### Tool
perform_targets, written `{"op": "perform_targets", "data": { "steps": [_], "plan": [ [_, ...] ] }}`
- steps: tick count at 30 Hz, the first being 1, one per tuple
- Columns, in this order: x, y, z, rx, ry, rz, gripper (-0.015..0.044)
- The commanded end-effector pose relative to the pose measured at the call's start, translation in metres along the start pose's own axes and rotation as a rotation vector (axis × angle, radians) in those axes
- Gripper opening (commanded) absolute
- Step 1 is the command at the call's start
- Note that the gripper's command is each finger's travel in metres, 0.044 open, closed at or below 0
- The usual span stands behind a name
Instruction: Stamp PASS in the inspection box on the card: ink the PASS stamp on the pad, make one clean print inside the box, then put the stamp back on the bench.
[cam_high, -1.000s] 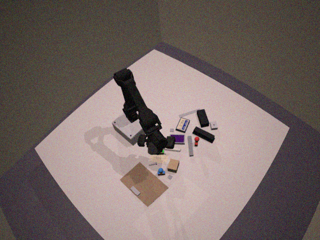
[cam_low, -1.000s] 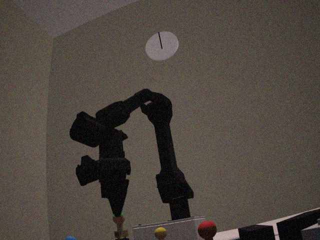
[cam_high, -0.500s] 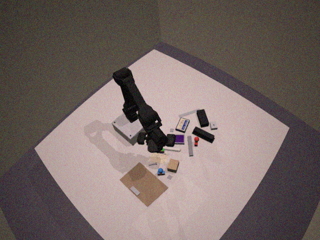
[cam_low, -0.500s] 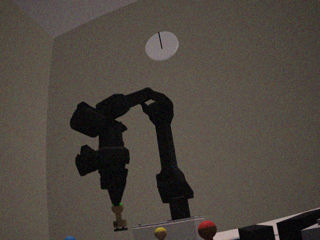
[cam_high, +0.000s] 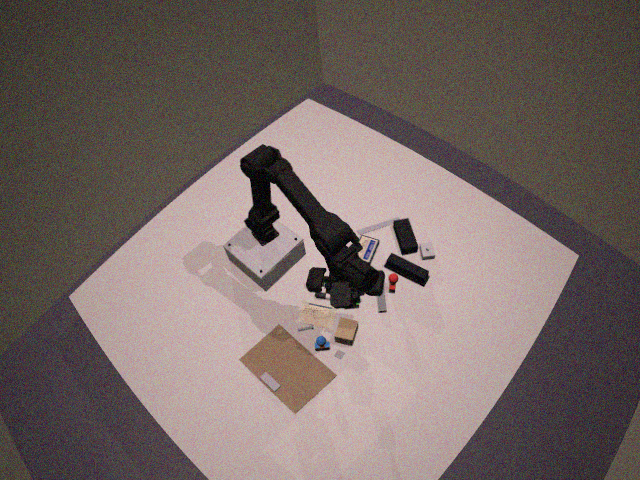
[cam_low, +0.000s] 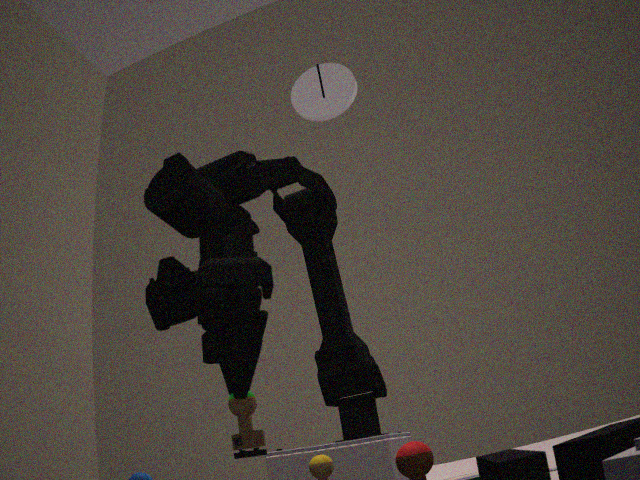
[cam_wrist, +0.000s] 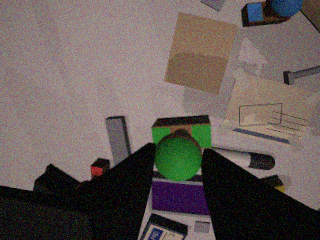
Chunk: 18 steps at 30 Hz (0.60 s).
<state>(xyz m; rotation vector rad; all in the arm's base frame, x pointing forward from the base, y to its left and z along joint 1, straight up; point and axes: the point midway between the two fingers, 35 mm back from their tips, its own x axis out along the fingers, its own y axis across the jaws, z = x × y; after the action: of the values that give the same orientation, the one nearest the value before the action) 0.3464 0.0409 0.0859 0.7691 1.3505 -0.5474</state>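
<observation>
My gripper (cam_wrist: 178, 153) (cam_low: 241, 393) (cam_high: 343, 298) is shut on the green knob of the PASS stamp (cam_wrist: 178, 159) (cam_low: 245, 423), which hangs upright from the fingers, its base a little above the bench. In the wrist view the stamp's green base sits beyond the far edge of the purple ink pad (cam_wrist: 179, 199). The arm hides the pad in the top view. The pale card (cam_wrist: 267, 116) (cam_high: 316, 315) with its outlined inspection box lies to the right of the stamp in the wrist view, apart from it.
A blue-knobbed stamp (cam_high: 321, 342) (cam_wrist: 283, 0), a red-knobbed stamp (cam_high: 393, 279) (cam_low: 413, 457) and a yellow-knobbed one (cam_low: 321, 465) stand nearby. A cardboard box (cam_high: 345, 330) (cam_wrist: 200, 54), a brown mat (cam_high: 286, 367), two black blocks (cam_high: 405, 236) (cam_high: 406, 269), a blue-labelled box (cam_wrist: 160, 239) and a grey bar (cam_wrist: 119, 139) crowd the area.
</observation>
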Motion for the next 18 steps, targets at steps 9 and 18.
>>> {"op": "perform_targets", "data": {
  "steps": [9,18],
  "plan": [
    [0.01,0.03,-0.007,0.002,-0.002,0.001,0.0],
    [0.025,0.028,-0.007,0.002,-0.002,0.001,0.0]
  ]
}}
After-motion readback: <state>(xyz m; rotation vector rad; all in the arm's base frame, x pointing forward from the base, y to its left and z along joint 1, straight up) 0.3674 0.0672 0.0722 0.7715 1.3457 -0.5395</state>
